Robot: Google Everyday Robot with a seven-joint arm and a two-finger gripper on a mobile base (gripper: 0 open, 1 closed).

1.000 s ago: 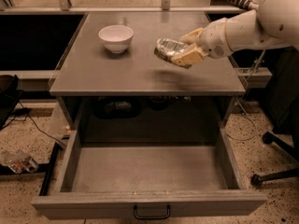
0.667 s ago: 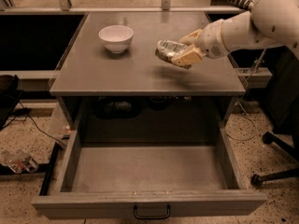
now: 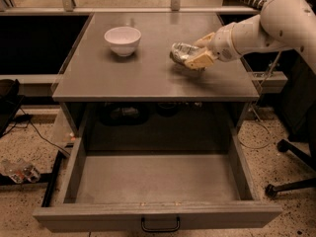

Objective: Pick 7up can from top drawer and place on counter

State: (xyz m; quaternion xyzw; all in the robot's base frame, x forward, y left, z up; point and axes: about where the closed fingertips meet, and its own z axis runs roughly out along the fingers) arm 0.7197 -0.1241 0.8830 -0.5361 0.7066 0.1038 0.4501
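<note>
The 7up can is silvery and lies on its side between the fingers of my gripper, just above the right middle of the grey counter. The gripper is shut on the can. The white arm reaches in from the upper right. The top drawer stands pulled fully open below the counter, with nothing in it, its black pull handle at the front middle.
A white bowl stands on the counter's back left. An office chair base is on the speckled floor at the right. Cables and a small clear object lie on the floor at the left.
The gripper with the can has moved slightly down over the counter; bowl and drawer have not moved.
</note>
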